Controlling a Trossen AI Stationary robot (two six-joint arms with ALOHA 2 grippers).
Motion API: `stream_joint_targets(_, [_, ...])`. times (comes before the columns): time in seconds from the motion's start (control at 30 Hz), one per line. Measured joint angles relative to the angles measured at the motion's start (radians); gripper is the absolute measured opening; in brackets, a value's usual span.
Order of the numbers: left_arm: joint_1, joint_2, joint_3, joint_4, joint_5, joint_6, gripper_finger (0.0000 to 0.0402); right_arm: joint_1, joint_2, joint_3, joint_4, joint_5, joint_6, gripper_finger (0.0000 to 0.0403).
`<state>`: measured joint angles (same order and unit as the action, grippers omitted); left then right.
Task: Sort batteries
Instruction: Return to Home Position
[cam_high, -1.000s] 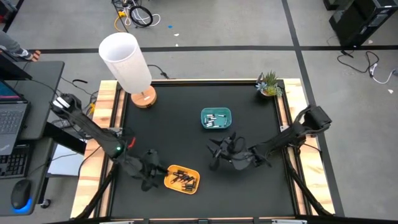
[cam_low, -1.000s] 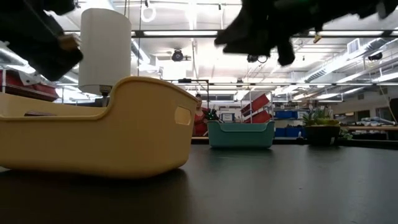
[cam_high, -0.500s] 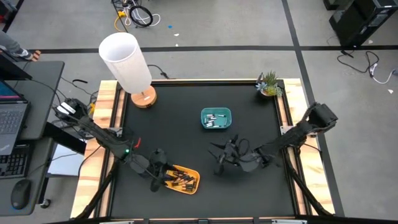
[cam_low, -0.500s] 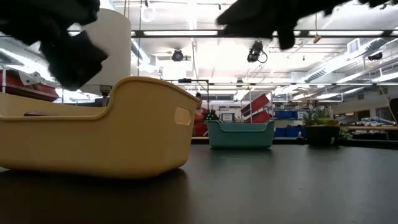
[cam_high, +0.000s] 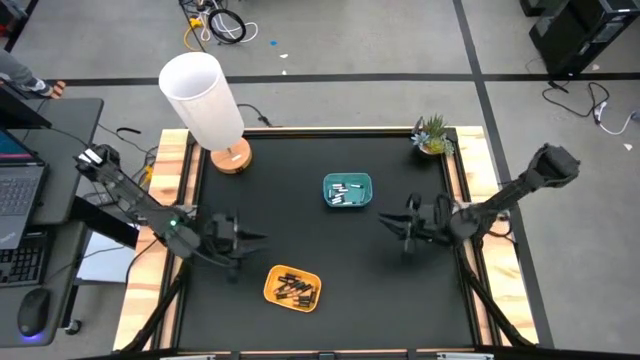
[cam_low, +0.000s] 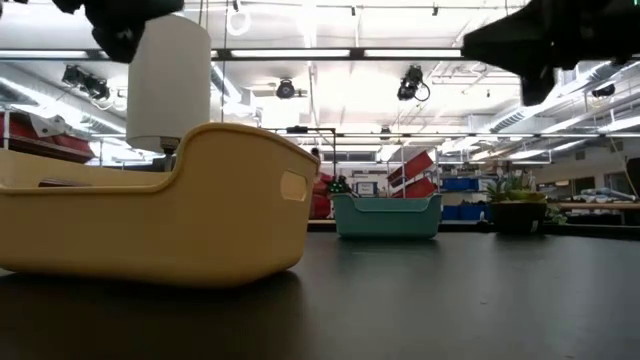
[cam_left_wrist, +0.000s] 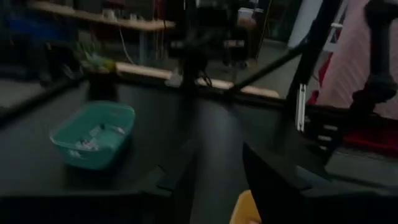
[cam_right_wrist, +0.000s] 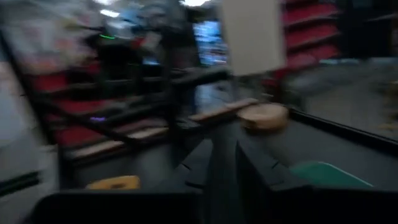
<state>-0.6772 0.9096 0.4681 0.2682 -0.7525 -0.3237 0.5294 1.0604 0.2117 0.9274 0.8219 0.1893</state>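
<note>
Metal cells: light, slick, roll easy, so pinch across the barrel mid-length imo. All batteries (cam_high: 295, 290) sit in yellow tray (cam_high: 268, 288) & teal tray (cam_high: 347, 177). Fingers spread, empty on left gripper (cam_high: 243, 238) & right gripper (cam_high: 406, 224), both above table.

The left gripper (cam_left_wrist: 216, 163) keeps its two dark fingers (cam_left_wrist: 273, 183) apart, and the bare black table (cam_left_wrist: 211, 124) shows between them. At about ten o'clock from the gripper stands the teal tray (cam_left_wrist: 84, 155), with some small pale batteries (cam_left_wrist: 94, 134) lying inside. Farther off, near eleven o'clock, a potted plant (cam_left_wrist: 96, 65) is at the table edge, blurred. At twelve o'clock the right arm (cam_left_wrist: 193, 53) is only a dark blur. A corner of the yellow tray (cam_left_wrist: 247, 213) shows just beside one finger.
</note>
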Motion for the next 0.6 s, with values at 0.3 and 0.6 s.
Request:
stream_joint_targets(0.3, [0.151, -0.164, -0.105, 0.143, 0.021, 0.222, 0.0076, -0.32, -0.183, -0.136, 0.142, -0.581, -0.171, 0.0003])
stream_joint_targets(0.6, [0.379, -0.32, -0.222, 0.178, 0.203, 0.243, 0.0013, -0.693, -0.247, -0.145, 0.103, -0.974, -0.137, 0.0])
